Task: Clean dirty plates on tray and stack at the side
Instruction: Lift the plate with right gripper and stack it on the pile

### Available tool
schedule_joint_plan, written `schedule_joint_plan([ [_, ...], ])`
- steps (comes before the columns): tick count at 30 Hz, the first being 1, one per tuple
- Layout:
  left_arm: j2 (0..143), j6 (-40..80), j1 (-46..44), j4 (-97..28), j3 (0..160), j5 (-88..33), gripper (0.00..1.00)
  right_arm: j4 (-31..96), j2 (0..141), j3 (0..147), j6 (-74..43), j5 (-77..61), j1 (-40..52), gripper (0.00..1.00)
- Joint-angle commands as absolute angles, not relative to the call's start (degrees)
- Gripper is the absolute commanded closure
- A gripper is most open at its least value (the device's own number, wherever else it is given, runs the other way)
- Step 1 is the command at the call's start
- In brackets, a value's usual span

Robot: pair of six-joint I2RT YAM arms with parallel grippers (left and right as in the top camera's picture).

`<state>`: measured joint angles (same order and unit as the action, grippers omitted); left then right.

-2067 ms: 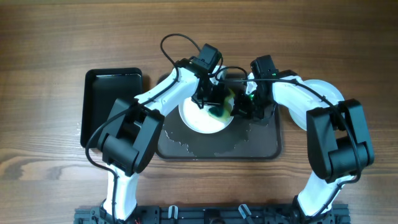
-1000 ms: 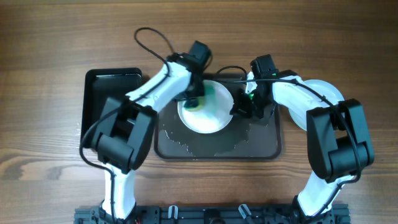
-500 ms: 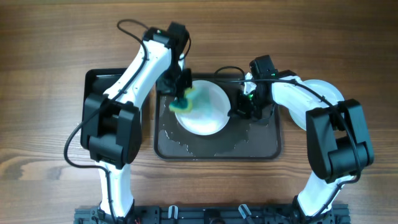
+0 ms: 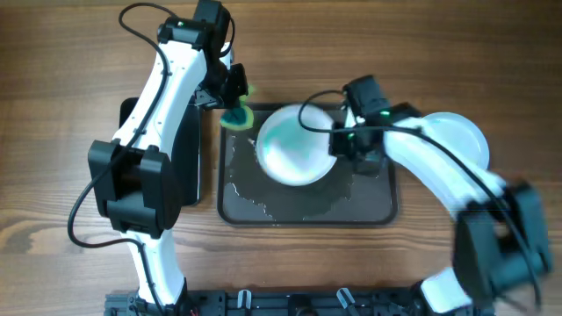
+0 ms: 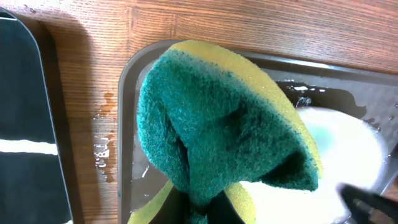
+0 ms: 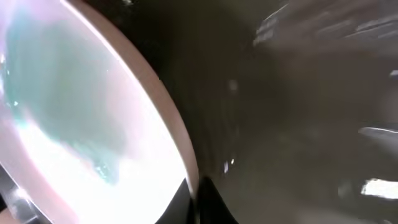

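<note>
A white plate [image 4: 297,145] with a green tinge sits over the wet brown tray [image 4: 307,204]. My right gripper [image 4: 339,140] is shut on the plate's right rim, which shows between the jaws in the right wrist view [image 6: 180,155]. My left gripper [image 4: 230,107] is shut on a green and yellow sponge [image 4: 236,116] and holds it over the tray's far left corner, off the plate. The sponge fills the left wrist view [image 5: 217,130], with the plate [image 5: 336,149] at its right.
A black tray [image 4: 191,158] lies left of the brown tray, partly under my left arm; it also shows in the left wrist view [image 5: 25,124]. Another white plate [image 4: 461,132] sits at the right under my right arm. Water drops lie on the wood [image 5: 102,155].
My left gripper has pulled the sponge off the plate, up and to the left, to the tray's far left corner. The right arm has shifted and blurs, still on the plate's rim.
</note>
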<state>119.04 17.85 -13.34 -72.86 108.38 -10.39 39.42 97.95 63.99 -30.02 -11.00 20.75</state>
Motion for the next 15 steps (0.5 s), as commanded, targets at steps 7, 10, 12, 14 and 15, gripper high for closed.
schedule_joint_plan([
  [7,117.4,16.7,-13.3,-71.5,109.4,-10.9,0.96,46.1,72.8,64.6,-21.7,58.9,41.6,0.96],
  [10,117.4,16.7,-13.3,-71.5,109.4,-10.9,0.96,41.1,72.8,64.6,-13.4,78.8,49.9,0.95],
  [12,117.4,16.7,-13.4,-71.6,109.4,-10.9,0.96,34.1,72.8,64.6,-1.6,81.8,51.2,0.96],
  [14,117.4,16.9,-13.4,-71.6,109.4,-10.9,0.96,31.5,72.8,64.6,-0.8,82.8,51.2,0.96],
  [15,117.4,16.9,-13.4,-71.6,109.4,-10.9,0.96,30.6,72.8,64.6,-1.7,82.7,51.2,0.96],
])
